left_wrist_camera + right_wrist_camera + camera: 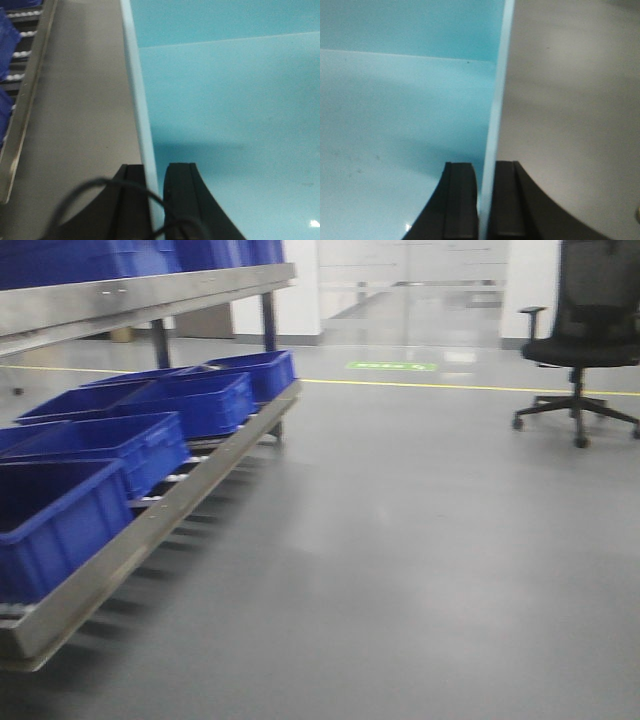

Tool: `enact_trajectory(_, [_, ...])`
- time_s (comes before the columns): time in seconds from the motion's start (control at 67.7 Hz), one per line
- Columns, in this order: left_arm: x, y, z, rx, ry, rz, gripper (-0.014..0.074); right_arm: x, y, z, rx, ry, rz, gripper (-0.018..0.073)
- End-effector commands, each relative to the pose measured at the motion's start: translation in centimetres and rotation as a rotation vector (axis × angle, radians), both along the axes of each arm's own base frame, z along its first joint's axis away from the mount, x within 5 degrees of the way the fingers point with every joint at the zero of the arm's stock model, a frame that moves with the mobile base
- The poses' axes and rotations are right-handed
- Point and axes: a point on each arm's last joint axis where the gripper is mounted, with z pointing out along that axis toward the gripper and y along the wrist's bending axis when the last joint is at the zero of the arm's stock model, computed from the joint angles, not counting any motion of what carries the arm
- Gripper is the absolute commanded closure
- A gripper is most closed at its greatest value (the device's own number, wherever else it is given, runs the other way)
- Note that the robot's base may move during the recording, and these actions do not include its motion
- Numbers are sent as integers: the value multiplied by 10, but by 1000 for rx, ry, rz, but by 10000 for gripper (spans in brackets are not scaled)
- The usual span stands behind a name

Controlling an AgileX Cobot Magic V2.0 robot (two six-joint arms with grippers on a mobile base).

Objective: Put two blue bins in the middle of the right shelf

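Closest in, the left gripper (155, 200) straddles one side wall of the pale blue bin (230, 100). One black finger sits outside over the floor, the other inside the tub, and the two are pressed together on the rim. The right gripper (484, 200) does the same on the opposite wall, pinching the thin edge with its inner finger over the bin's smooth bottom. So the bin lies between the two arms, gripped at both sides. I cannot tell whether a second tub is nested in it.

Beside the left wall runs bare grey floor (400, 540), then the metal rail of a low roller rack (150, 530). Dark blue crates (100, 445) sit in a row on the rack, under an upper shelf (130, 295). Farther off, a yellow line (450, 387) crosses the floor, and a black office chair (580, 340) stands to the right.
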Motion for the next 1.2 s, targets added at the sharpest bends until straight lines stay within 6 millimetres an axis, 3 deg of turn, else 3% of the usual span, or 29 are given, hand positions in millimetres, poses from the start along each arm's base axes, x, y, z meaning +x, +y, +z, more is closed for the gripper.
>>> enact_trajectory(0.0, [-9, -1, 13, -55, -57, -39, 707, 0, 0, 8, 7, -70, 6, 712])
enact_trajectory(1.182, [-9, -1, 13, -55, -57, -39, 707, 0, 0, 8, 7, -71, 7, 712])
